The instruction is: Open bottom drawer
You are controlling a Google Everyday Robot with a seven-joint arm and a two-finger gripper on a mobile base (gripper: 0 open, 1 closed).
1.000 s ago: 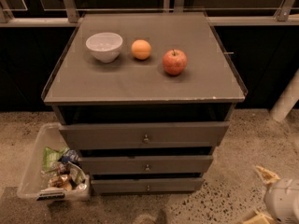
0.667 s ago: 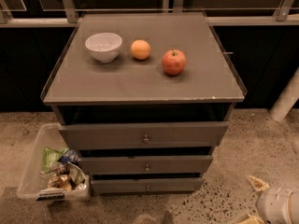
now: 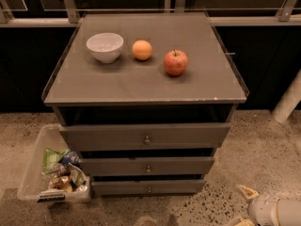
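The end effector [image 3: 241, 206] hangs low over the floor [image 3: 263, 154], beyond the front right corner of the table [image 3: 141, 86] and nearer the camera than the drawer fronts. Its two pale tips look spread apart with nothing between them, so I take it as released. The view cuts it off at the lower edge, so that reading is only probable.

The bottom drawer [image 3: 178, 187] lies to its left and slightly farther in, at roughly the same low height. It is the slimmest front, lowest under the table's front edge and just above the floor. It looks closed, set back behind the middle drawer [image 3: 117, 165] and the top drawer [image 3: 103, 136]. Its long axis runs side to side, parallel to the table's front edge. Its knob [image 3: 149, 189] sits at centre, well apart from the end effector.

The coming move therefore calls for travel leftward along the front, then in toward the knob. The pull must come straight out, square to that front edge.

A bin [image 3: 33, 173] of packets stands by the front left corner, on the far side from the approach.
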